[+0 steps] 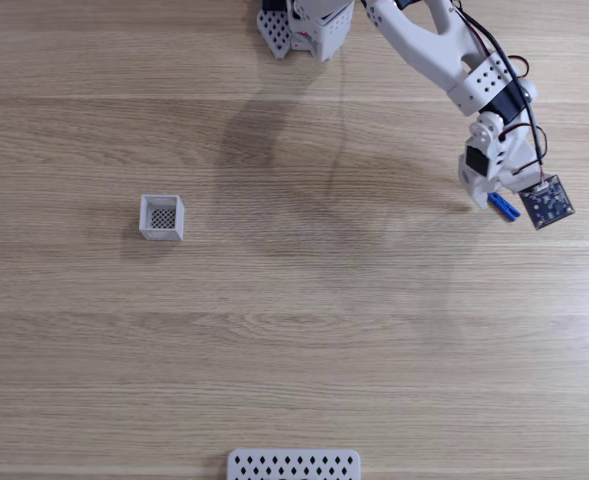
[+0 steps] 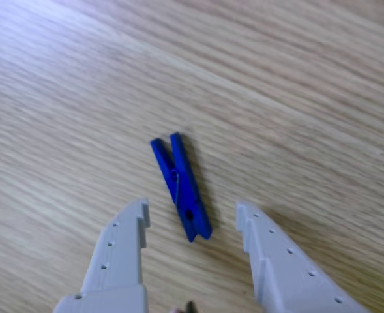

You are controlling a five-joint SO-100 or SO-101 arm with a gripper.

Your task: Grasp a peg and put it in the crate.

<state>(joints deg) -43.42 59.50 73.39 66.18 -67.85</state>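
Fixed view shows you the gripper (image 1: 496, 200) at the far right of the wooden table (image 1: 294, 330), jaws spread, the blue peg (image 1: 504, 207) lying flat between them. Your crate (image 1: 162, 217) sits well apart on the left.

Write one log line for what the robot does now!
gripper: open, straddling | small blue clothes peg: flat on table, ungrasped | small white square crate: empty, far left

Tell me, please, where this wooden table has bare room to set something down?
Free: the wide stretch between the small white crate and the arm's gripper, and above the perforated white panel. Crowded: around the blue peg, between the open fingers.
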